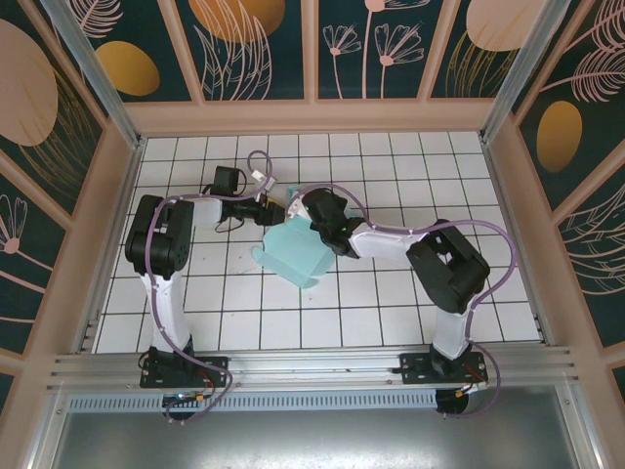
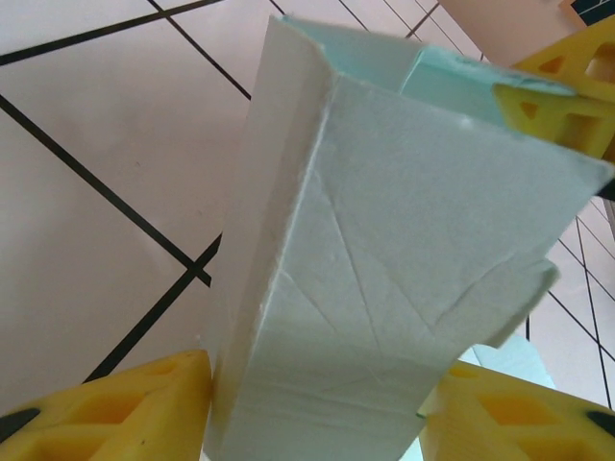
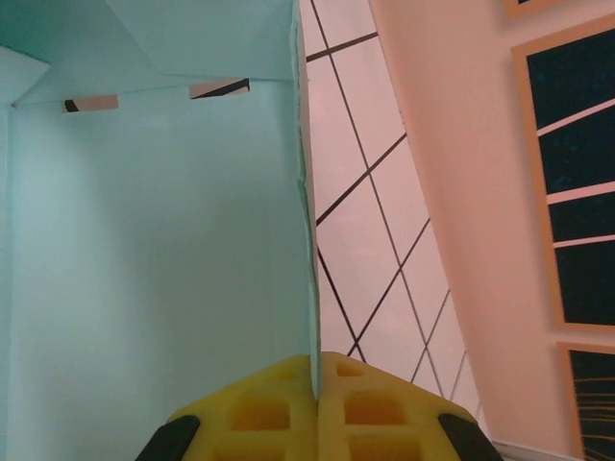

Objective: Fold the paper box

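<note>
The paper box (image 1: 296, 252) is a pale aqua card shell, half folded, tilted on the white tiled floor at mid-table with a rounded tab at its near side. My left gripper (image 1: 276, 208) reaches in from the left; in the left wrist view its yellow fingers (image 2: 106, 413) are on both sides of the box's creased body (image 2: 384, 250), gripper (image 2: 312, 408) part open. My right gripper (image 1: 305, 217) comes from the right. Its yellow pads (image 3: 259, 413) are shut on the thin edge of one box wall (image 3: 154, 259), gripper (image 3: 315, 370). That gripper's yellow finger (image 2: 562, 101) shows at the box's far corner.
Pink walls (image 1: 312, 117) fence the tiled floor (image 1: 410, 166) on three sides; the right wall (image 3: 461, 192) stands a few tiles from the box. The aluminium rail (image 1: 312, 366) with both arm bases runs along the near edge. Purple cables (image 1: 259, 161) loop above the arms.
</note>
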Action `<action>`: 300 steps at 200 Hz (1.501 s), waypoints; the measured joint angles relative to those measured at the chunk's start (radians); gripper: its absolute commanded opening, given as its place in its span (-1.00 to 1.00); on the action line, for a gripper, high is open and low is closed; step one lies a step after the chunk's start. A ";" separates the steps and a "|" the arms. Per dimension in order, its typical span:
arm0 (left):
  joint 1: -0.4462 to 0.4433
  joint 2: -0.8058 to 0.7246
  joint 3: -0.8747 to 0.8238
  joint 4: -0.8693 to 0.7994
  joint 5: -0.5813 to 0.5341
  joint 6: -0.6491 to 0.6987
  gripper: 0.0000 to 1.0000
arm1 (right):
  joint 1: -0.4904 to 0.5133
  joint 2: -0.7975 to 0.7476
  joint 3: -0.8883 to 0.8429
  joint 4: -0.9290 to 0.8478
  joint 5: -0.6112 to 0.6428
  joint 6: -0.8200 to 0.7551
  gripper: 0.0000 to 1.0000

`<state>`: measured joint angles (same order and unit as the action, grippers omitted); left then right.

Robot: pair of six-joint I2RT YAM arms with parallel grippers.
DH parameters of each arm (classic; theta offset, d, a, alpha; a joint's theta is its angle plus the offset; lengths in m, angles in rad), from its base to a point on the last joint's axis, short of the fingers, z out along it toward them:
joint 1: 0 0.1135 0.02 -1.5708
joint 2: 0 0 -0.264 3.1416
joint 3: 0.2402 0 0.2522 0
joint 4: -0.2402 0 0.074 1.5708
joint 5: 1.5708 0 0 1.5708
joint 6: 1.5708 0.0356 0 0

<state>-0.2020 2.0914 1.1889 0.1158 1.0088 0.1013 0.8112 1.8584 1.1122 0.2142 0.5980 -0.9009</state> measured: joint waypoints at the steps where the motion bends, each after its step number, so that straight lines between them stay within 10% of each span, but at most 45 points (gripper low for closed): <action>1: 0.000 0.000 -0.001 0.000 0.000 0.000 0.12 | 0.001 0.000 0.000 0.002 0.003 -0.002 -1.00; 120: 0.000 0.000 -0.018 0.057 -0.013 -0.016 0.12 | 0.067 0.092 -0.057 0.406 0.192 -0.396 -1.00; 300: -0.068 -0.108 -0.249 0.444 -0.313 -0.250 0.11 | 0.053 0.121 0.032 0.235 0.186 -0.175 -1.00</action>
<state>-0.2703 1.9831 0.9401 0.5598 0.6960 -0.1486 0.8639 1.9797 1.1439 0.4492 0.7841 -1.0763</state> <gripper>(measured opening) 0.551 0.055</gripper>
